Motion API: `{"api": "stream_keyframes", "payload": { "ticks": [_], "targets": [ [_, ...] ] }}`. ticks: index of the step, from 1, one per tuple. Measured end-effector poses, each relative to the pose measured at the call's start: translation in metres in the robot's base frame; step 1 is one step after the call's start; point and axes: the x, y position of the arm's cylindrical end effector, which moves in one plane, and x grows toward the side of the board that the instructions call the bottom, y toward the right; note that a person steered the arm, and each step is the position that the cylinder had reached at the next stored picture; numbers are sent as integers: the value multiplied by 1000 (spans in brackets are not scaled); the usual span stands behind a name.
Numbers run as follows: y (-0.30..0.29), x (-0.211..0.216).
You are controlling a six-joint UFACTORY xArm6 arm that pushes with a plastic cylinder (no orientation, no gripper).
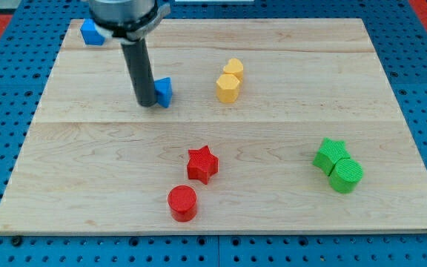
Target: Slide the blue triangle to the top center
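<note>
The blue triangle [164, 91] lies on the wooden board [273, 133], left of centre in the upper half. My tip [146, 103] is on the board right against the triangle's left side. The dark rod rises from it toward the view's top and hides part of the triangle's left edge. A second blue block [91, 33] sits near the board's top left corner, partly hidden behind the arm.
Two yellow blocks [230, 80] touch each other right of the triangle. A red star [202, 164] and a red cylinder [182, 202] lie at bottom centre. A green star [330, 154] and a green cylinder [345, 175] touch at the right.
</note>
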Motion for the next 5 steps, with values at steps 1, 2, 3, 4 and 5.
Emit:
{"api": "stream_keyframes", "payload": {
  "ticks": [1, 2, 3, 4, 5],
  "targets": [
    [39, -46],
    [67, -38],
    [102, -31],
    [137, -47],
    [142, -100]
  ]
}}
